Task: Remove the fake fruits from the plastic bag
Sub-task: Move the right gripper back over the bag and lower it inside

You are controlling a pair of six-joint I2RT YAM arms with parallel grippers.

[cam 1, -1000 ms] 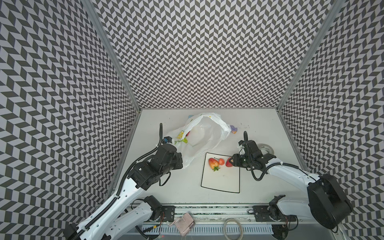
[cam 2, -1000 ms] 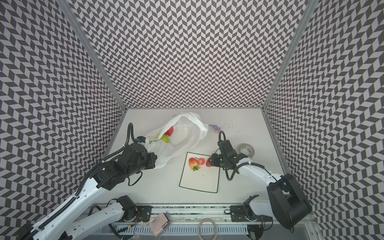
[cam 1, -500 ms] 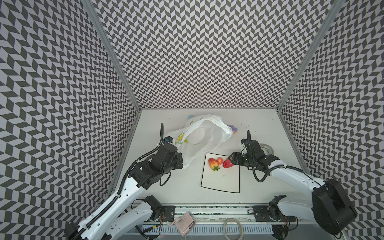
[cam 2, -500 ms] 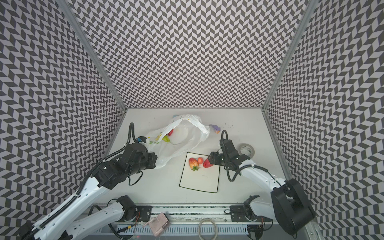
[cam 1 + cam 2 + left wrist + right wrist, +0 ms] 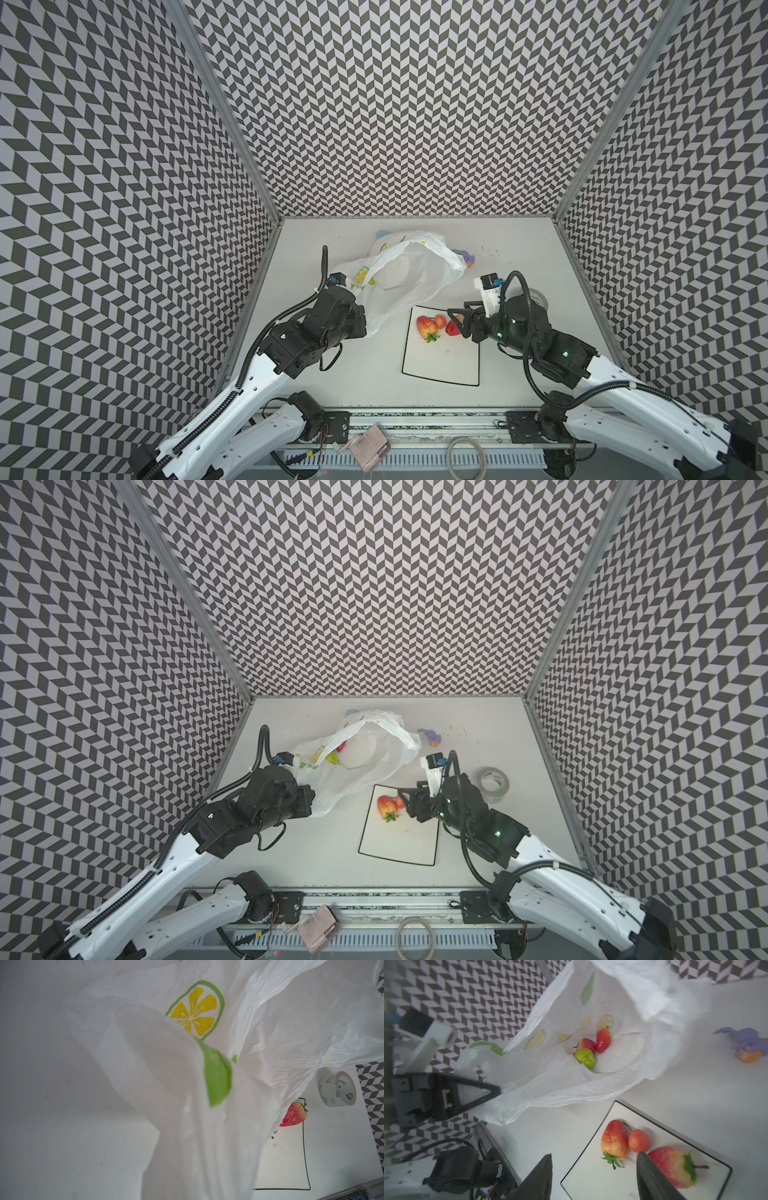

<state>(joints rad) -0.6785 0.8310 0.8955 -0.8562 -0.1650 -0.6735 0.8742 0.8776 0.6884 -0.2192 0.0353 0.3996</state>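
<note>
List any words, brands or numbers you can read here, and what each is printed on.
No text is legible.
On the clear tape roll: small blue-green logos and print inside its core, too blurred to read.
On the white crinkly plastic bag: only yellow lemon-slice and green leaf pictures, no words.
On the white square black-rimmed plate: no markings.

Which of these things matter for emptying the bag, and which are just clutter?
Job: bag, fruits inside it, fruits already out, plate under them.
Lying about: tape roll, purple toy, blue egg.
</note>
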